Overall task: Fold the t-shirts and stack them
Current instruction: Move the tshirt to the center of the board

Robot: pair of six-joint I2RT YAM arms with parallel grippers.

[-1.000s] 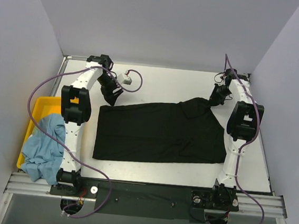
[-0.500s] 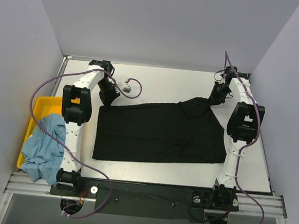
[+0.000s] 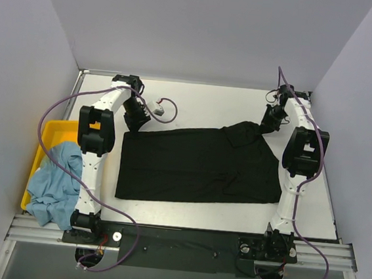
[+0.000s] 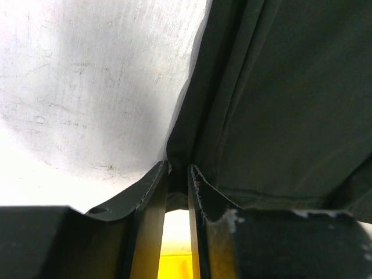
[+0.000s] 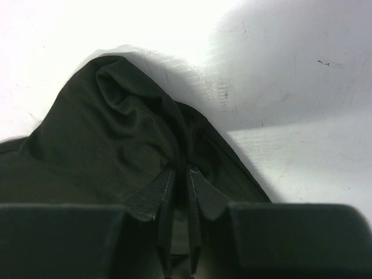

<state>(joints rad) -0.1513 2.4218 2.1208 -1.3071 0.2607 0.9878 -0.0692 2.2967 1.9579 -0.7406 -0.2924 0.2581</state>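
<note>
The black t-shirt (image 3: 196,165) lies spread across the middle of the table. My left gripper (image 3: 133,125) is nearly closed on its far left corner; in the left wrist view the cloth (image 4: 273,104) lies between the two fingers (image 4: 178,168). My right gripper (image 3: 265,126) is shut on the shirt's far right corner, where the cloth (image 5: 116,128) bunches up into the nearly closed jaws (image 5: 179,171). The light blue t-shirt (image 3: 55,181) lies crumpled over the yellow tray (image 3: 50,130) at the left edge.
A small white box (image 3: 156,109) on a purple cable hangs by the left wrist. Grey walls close in the table on the left, far and right sides. A metal rail (image 3: 183,241) with both arm bases runs along the near edge.
My left gripper has moved from just beyond the shirt's far left corner down onto it and nearly closed around the cloth. The right gripper has stayed on the far right corner.
</note>
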